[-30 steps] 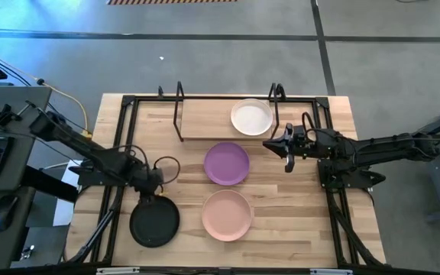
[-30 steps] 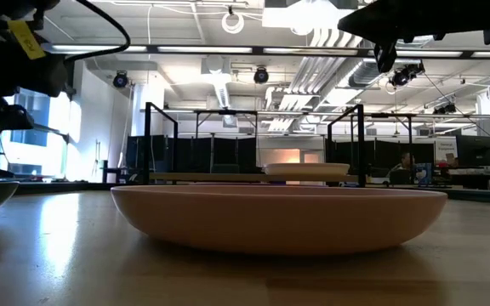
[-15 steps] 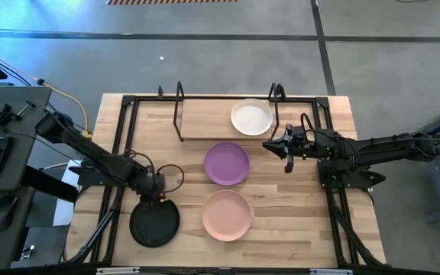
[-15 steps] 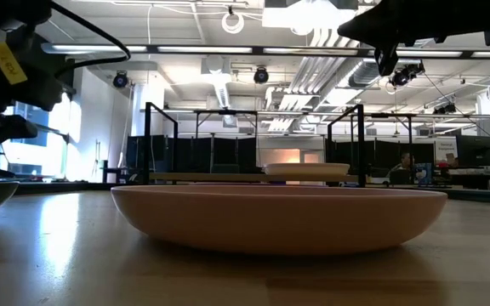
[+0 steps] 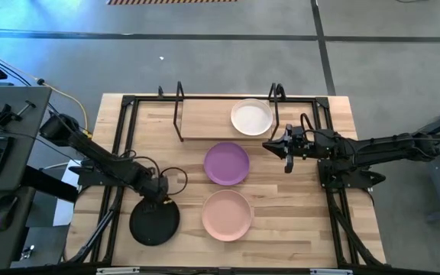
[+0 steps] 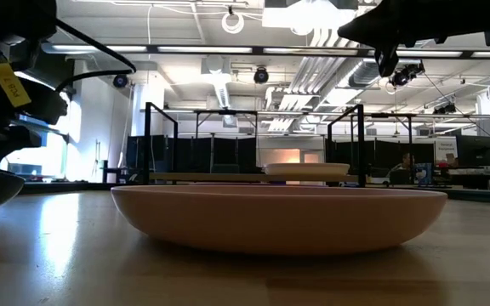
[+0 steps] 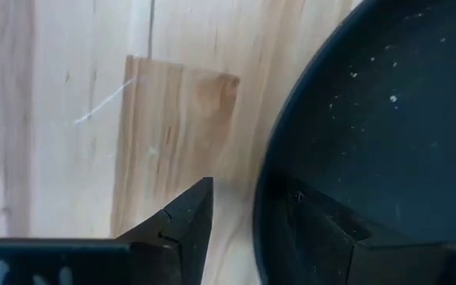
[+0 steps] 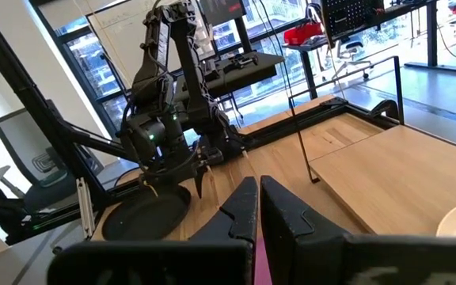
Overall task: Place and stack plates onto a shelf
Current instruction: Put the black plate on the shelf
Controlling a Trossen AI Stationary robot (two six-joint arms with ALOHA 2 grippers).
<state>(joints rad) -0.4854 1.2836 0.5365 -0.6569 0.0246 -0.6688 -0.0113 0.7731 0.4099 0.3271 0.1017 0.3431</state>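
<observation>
The left gripper sits low at the black plate's far rim, fingers parted astride the edge, ready to pinch. The white plate already lies on the shelf. The right gripper, closed and empty, waits beside the purple plate.

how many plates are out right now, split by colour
round black plate: 1
round purple plate: 1
round pale pink plate: 1
round cream-white plate: 1
total: 4
</observation>
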